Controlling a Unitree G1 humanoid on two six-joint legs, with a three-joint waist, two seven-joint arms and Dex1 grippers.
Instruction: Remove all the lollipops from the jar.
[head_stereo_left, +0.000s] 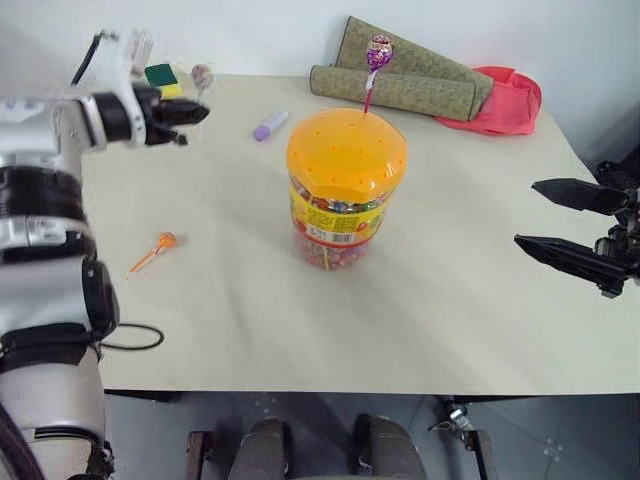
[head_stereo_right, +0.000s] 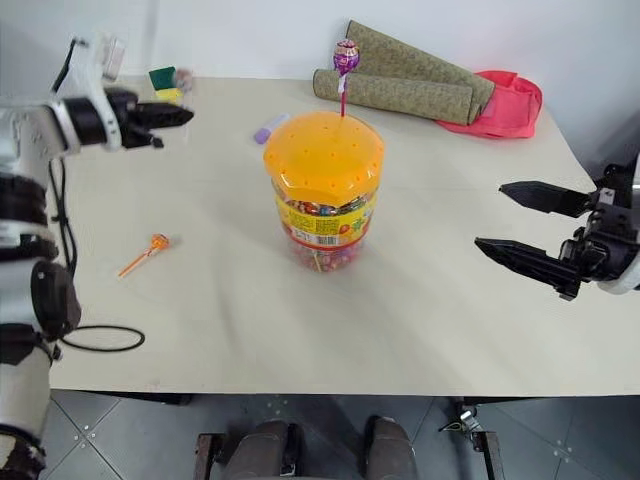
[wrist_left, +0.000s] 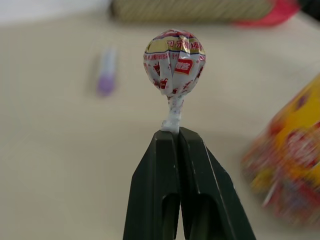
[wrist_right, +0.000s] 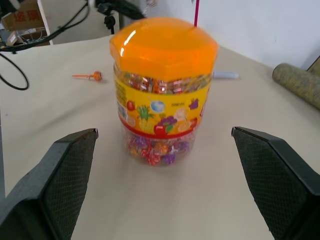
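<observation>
- We hold the pinkish-white lollipop (wrist_left: 174, 61) in our left gripper (head_stereo_left: 192, 112), whose two black fingers are pressed together on its stick just under the wrapped head, so the sweet sticks out beyond the fingertips.
- This gripper hangs over the table (head_stereo_left: 450, 330), well to the left of the jar (head_stereo_left: 343, 190) and a little behind it.
- The purple lollipop (head_stereo_left: 379, 53) stands upright with its stick in the jar's orange lid, near the lid's back edge; its long axis runs straight up.
- The orange lollipop (head_stereo_left: 165, 241) lies flat on the table, well left of the jar and in front of our left gripper.
- Our right gripper (head_stereo_right: 525, 225) waits well to the right of the jar, jaws spread wide and empty, pointing towards it.
- We judge that the held sweet needs setting down left of the jar, near the orange one; the purple one then calls for a straight upward pull.
</observation>
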